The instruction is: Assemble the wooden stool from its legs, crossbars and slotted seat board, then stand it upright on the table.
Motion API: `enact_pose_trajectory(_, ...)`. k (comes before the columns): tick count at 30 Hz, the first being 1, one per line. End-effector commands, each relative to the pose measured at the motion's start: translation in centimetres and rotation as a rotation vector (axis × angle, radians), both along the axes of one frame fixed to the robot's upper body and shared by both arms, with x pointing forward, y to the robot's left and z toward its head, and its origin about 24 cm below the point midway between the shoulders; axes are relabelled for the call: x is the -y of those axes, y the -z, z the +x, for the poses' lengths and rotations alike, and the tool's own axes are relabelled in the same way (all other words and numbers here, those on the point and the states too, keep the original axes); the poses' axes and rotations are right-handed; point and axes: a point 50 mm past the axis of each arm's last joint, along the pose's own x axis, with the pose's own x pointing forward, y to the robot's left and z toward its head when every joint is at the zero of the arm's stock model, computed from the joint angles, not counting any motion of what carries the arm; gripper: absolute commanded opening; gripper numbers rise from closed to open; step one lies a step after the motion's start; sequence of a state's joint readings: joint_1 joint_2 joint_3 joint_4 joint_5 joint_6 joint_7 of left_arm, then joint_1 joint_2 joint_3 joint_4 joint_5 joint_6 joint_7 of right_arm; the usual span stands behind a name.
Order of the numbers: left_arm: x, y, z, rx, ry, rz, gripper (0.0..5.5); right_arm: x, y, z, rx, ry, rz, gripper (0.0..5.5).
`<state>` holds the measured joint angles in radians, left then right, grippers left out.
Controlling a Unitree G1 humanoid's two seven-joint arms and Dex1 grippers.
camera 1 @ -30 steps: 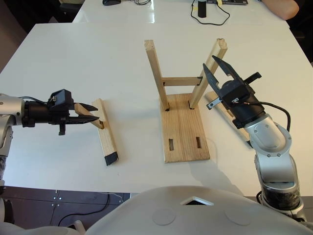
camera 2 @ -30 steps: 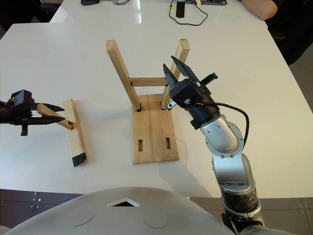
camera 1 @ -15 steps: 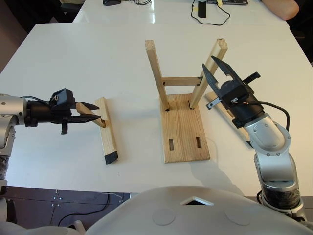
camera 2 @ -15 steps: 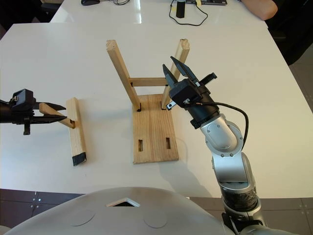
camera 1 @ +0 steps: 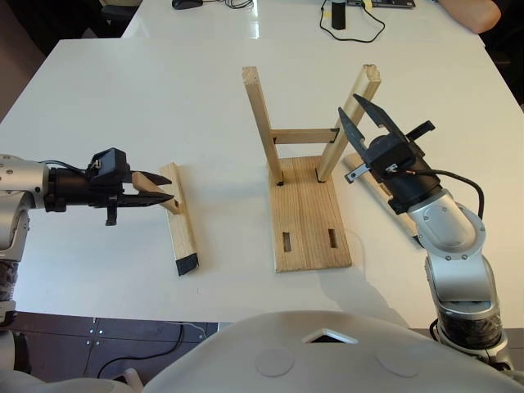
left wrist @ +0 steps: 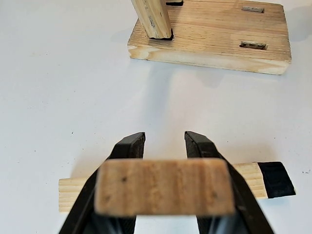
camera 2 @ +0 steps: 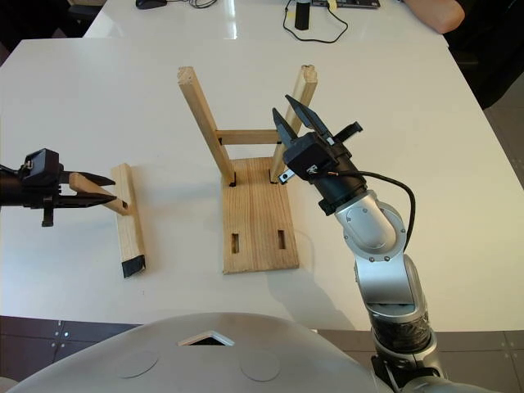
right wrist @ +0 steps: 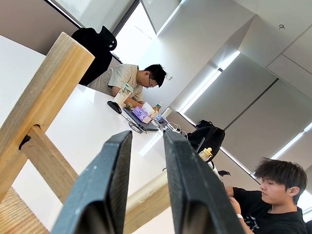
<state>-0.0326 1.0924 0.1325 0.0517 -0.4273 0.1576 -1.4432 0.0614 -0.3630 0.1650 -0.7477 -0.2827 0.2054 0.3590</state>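
Note:
The slotted seat board [camera 1: 309, 217] lies flat at mid-table. Two legs stand in its far slots, joined by a crossbar [camera 1: 303, 136]; its two near slots are empty. My right gripper [camera 1: 354, 123] is open, its fingers close beside the right standing leg [camera 1: 360, 94], which shows through their gap in the right wrist view. My left gripper [camera 1: 155, 195] is shut on a short crossbar [left wrist: 163, 187] and holds it against the side of a loose leg [camera 1: 178, 221] with a black end [left wrist: 275, 179]. Another loose leg [camera 1: 372, 182] lies under my right arm.
A black cable and a small dark device [camera 1: 336, 16] lie at the table's far edge, with a mouse [camera 1: 187, 4] to their left. White tabletop [camera 1: 123, 98] spreads wide on the left and in front of the board.
My left gripper has edged slightly right with the crossbar, closer to the loose leg. The right arm and the standing legs have not moved.

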Motion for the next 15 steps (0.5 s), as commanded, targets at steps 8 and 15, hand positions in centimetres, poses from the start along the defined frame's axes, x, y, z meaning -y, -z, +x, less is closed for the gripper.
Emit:
enact_pose_trajectory(8, 0.07, -0.62, 0.75, 0.019, 0.021, 0.032, 1.29, -0.03, 0.21, -0.03, -0.005, -0.003, -0.019, 1.14)
enact_pose_trajectory(15, -0.11, 0.00, 0.25, -0.010, 0.031, 0.043, 1.29, -0.05, 0.28, -0.16, -0.009, 0.000, -0.022, 1.14)
